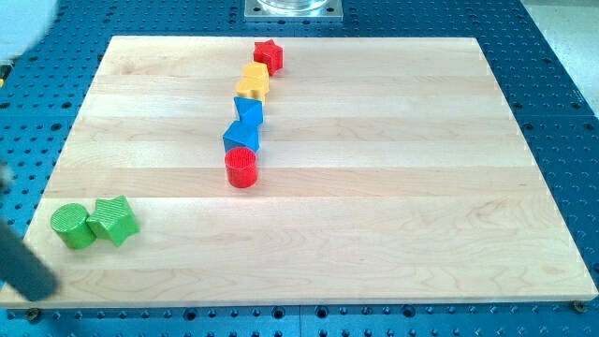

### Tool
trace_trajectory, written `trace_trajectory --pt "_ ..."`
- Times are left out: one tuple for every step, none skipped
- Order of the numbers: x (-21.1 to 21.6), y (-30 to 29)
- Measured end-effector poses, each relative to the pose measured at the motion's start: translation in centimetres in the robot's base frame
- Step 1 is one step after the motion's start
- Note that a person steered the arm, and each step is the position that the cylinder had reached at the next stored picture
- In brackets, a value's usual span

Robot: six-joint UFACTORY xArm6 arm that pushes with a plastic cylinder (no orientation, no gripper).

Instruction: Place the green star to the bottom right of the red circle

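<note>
The green star [114,220] lies near the view's bottom left, touching a green circle [72,226] on its left. The red circle [241,168] stands near the board's middle, well to the upper right of the green star. It is the lowest block of a column running toward the view's top. My tip [39,290] is at the board's bottom left corner, below and left of the green circle and apart from both green blocks. The rod looks blurred.
Above the red circle stand a blue block [241,137], a blue triangle [248,110], a yellow block [253,82] and a red star [269,54]. The wooden board [402,187] lies on a blue perforated table [562,84].
</note>
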State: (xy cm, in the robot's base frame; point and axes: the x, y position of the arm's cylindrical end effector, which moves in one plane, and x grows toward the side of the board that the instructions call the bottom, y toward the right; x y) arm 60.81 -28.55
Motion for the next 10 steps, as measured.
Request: trace_trajectory --pt "-2.3 -1.6" --pt "-4.3 3.1" --pt "-4.9 2.4" --pt "-5.8 2.2" --pt "-6.1 9.3" --pt "-6.1 15.9" --pt "-5.9 18.5" --pt "-3.3 19.1" --pt "-3.5 21.2" --pt "-5.0 21.2"
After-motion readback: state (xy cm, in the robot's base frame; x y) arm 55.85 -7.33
